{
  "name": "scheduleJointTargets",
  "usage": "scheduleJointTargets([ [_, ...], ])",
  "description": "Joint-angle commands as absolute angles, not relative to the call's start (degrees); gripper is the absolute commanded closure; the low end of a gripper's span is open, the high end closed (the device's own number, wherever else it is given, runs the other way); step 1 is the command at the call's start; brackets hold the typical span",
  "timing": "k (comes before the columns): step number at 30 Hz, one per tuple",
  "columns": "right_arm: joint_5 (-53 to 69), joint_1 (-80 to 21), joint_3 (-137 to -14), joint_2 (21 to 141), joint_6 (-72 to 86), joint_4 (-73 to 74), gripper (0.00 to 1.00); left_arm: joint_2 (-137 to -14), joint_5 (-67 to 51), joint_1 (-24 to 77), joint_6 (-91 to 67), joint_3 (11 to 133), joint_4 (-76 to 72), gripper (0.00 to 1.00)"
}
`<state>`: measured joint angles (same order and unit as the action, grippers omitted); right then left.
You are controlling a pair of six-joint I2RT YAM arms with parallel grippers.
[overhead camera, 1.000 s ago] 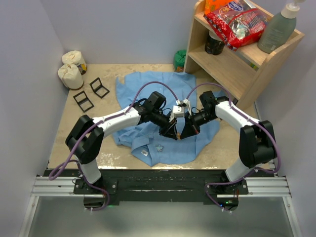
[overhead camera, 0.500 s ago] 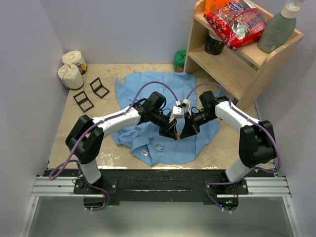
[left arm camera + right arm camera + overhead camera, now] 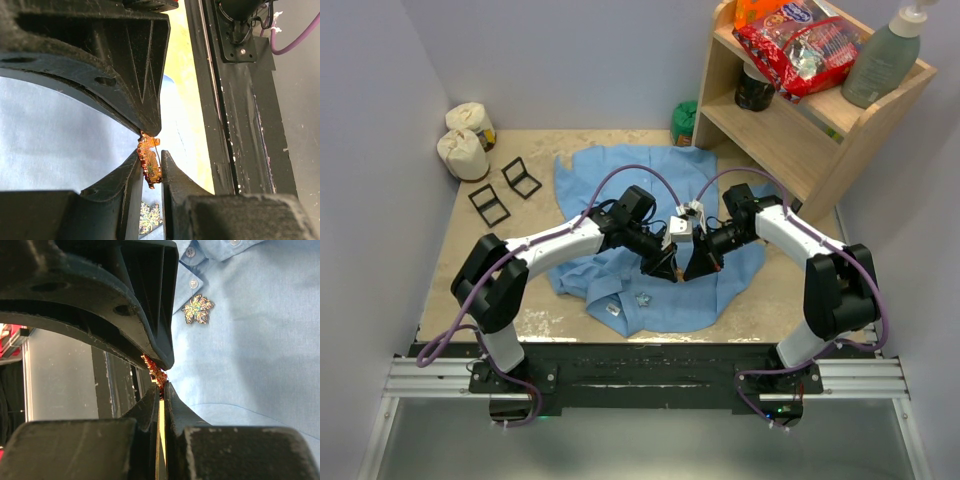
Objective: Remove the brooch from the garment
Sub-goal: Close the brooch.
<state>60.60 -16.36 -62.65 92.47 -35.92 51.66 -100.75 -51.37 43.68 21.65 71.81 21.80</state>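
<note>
The light-blue shirt lies spread on the table. My left gripper and right gripper meet tip to tip above its lower middle. In the left wrist view my left gripper is shut on a small orange-red brooch, and the right gripper's tip touches the brooch's top. In the right wrist view my right gripper is shut on the same brooch. The brooch is held above the cloth. A second, glittery leaf-shaped brooch is on the shirt by two white buttons; it also shows in the top view.
A wooden shelf stands at the back right with a red snack bag and a grey-green bottle. A green object sits behind the shirt. Two white rolls and two black frames lie at the back left.
Both grippers, still joined at the tips, have barely moved. Nothing else has moved.
</note>
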Motion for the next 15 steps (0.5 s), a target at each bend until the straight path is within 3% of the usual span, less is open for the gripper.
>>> scheduleJointTargets([
  [1, 59.06, -15.73, -62.75, 90.26, -35.51, 48.87, 1.00, -97.38, -55.29, 44.65, 22.85, 74.09, 24.70, 1.00],
  [15, 57.13, -15.73, -61.96, 89.47, -33.05, 46.06, 1.00, -97.03, -50.54, 44.65, 29.09, 74.36, 30.94, 1.00],
])
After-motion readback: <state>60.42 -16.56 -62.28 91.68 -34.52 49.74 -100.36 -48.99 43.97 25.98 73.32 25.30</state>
